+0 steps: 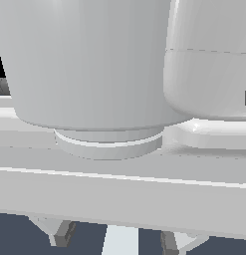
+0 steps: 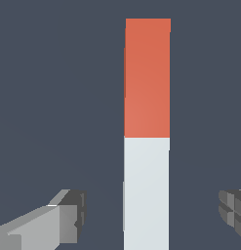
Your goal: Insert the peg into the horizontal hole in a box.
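Exterior view, left to right: a big pale grey arm housing fills the upper left and centre of the frame, w/ a short ringed collar under it at centre; a second rounded grey arm segment bulges in at upper right. Below both, a wide pale grey bar of the hand body runs across the whole frame. Along the bottom edge, over dark blue-grey floor, sits one dark grey fingertip at lower left, then a pale strip of the peg at bottom centre, then the other fingertip right of centre – each tip apart from the peg, w/ floor showing between. Wrist view: the gripper is spread wide; one grey finger pokes in at lower left of the picture, the other finger just shows at the lower right edge. The peg lies btwn them on the dark floor, running straight up the picture – pale grey-white half at the bottom, nearest the fingers, orange-red half toward the top. Neither finger touches it; there's a clear gap on both sides, and the peg sits nearer the lower-left finger than the right-edge one. Hand open, holding nothing. Box and hole aren't in either view, so can't say where they are.
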`<state>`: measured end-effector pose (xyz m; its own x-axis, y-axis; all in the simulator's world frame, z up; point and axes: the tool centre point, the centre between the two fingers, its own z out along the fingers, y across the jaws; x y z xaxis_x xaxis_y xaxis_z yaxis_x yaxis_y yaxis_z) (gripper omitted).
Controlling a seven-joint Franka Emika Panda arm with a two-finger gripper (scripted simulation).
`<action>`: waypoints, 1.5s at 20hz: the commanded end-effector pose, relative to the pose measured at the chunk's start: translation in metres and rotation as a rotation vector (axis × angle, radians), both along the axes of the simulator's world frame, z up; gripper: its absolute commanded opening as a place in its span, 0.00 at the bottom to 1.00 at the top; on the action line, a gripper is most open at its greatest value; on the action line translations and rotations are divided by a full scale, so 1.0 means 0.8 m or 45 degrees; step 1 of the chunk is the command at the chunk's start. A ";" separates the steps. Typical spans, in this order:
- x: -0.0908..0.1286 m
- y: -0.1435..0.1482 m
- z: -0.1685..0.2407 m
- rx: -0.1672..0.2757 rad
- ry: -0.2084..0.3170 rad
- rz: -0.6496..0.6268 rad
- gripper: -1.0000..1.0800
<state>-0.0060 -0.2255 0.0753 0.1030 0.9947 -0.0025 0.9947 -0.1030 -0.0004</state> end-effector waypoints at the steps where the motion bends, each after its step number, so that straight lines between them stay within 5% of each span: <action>1: 0.001 -0.012 -0.006 0.002 -0.001 -0.005 0.96; 24: 0.001 -0.018 -0.071 0.003 -0.001 -0.009 0.96; 25: 0.001 -0.018 -0.071 0.003 -0.001 -0.009 0.00; 30: 0.001 -0.018 -0.071 0.003 -0.001 -0.009 0.00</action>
<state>-0.0052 -0.2398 0.0186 0.1103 0.9939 0.0002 0.9939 -0.1103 -0.0004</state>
